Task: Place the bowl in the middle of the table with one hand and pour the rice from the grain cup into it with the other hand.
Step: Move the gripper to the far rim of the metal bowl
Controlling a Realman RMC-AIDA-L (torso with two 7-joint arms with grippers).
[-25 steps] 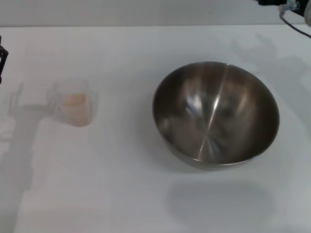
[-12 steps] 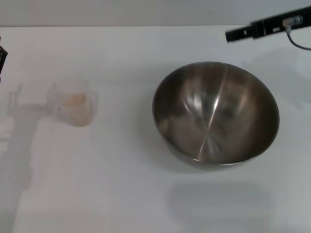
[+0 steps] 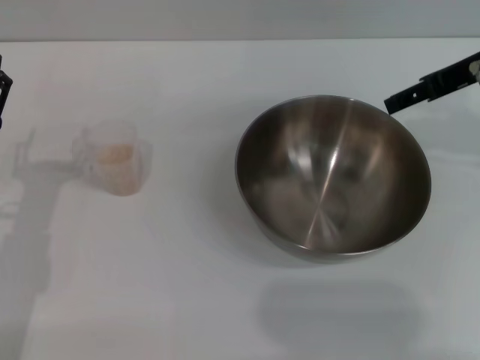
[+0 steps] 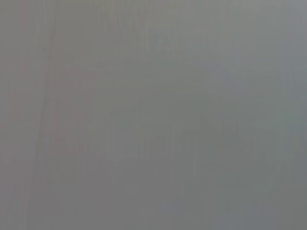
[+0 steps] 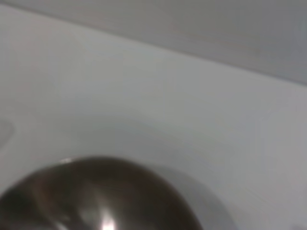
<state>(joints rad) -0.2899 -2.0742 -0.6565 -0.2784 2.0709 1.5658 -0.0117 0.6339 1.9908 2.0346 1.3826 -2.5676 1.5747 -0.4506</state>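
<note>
The steel bowl (image 3: 333, 177) stands upright and empty on the white table (image 3: 225, 300), right of the middle. It also shows in the right wrist view (image 5: 96, 196). The clear grain cup (image 3: 112, 159) stands at the left with tan rice (image 3: 115, 154) in it. My right gripper (image 3: 429, 87) reaches in as a black bar from the right edge, just behind the bowl's far right rim, apart from it. My left gripper (image 3: 3, 91) shows only as a dark sliver at the left edge, well left of the cup.
The table's far edge (image 3: 225, 39) meets a grey wall at the back. The left wrist view shows only plain grey. Arm shadows lie on the table left of the cup.
My right gripper has come down from the top right corner and swung toward the bowl's far right rim. The bowl, the cup and the left arm have not moved.
</note>
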